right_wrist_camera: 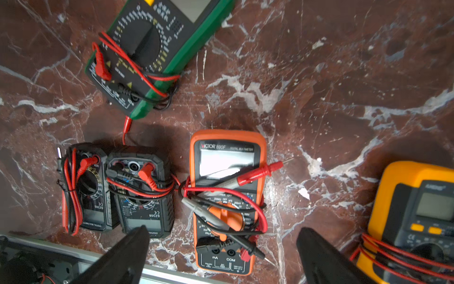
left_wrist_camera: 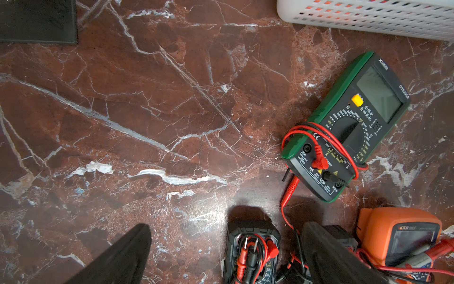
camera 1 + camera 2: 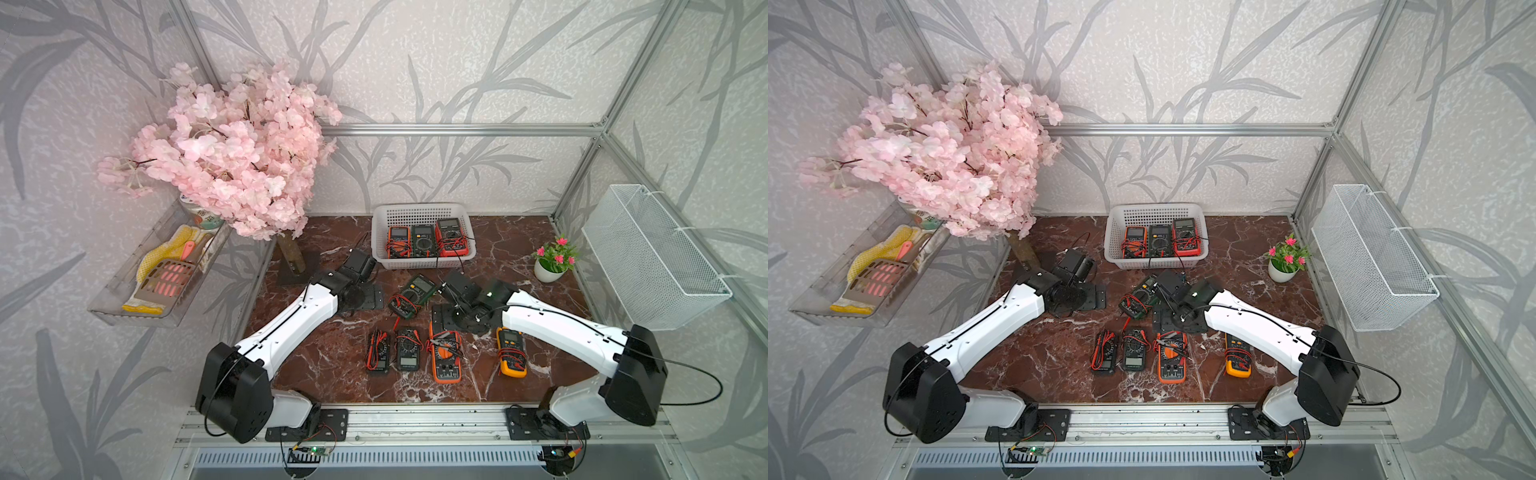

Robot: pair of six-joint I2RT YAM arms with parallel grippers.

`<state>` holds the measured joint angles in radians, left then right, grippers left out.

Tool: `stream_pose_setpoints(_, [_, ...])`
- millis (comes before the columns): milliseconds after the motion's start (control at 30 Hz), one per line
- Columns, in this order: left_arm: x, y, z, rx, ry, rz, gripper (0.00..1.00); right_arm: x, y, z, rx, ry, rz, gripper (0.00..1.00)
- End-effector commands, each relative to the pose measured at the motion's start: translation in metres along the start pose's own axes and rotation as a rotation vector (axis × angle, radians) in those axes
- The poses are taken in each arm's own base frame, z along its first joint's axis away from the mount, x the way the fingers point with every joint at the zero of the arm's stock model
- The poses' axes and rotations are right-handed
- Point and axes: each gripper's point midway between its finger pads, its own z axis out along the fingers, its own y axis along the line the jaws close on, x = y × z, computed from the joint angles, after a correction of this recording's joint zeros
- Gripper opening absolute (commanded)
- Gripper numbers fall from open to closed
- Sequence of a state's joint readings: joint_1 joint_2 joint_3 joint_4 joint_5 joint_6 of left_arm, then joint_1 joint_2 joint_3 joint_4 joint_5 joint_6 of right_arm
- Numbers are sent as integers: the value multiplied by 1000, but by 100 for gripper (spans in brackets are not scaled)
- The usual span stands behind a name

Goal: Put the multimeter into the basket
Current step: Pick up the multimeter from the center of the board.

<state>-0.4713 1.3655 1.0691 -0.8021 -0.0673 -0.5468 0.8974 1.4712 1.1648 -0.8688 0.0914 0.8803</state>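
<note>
Green multimeter (image 3: 411,295) lies tilted near the basket (image 3: 415,215) — our left gripper (image 2: 226,225) and right gripper (image 1: 223,230) hang spread, empty.

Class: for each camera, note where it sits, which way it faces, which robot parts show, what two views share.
Top views: high at the near edge, facing down at table, basket; left arm, right arm show.
Left wrist: on left arm, facing down at table; open left gripper shows.
Right wrist: on right arm, facing down; open right gripper shows.
Shared by wrist views: green meter.
</note>
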Motion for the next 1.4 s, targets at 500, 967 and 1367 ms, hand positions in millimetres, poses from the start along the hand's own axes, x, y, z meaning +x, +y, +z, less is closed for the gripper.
stream_pose_setpoints(500, [16,9,-4,14,21,31,100,86,-15,20,143,65,25,99])
stream_pose_setpoints(967, [10,5,-3,30,31,34,100,97,-4,47,147,102,29,99])
stream_pose_setpoints(1367, [11,7,-1,36,46,27,100,106,-10,67,216,144,39,99])
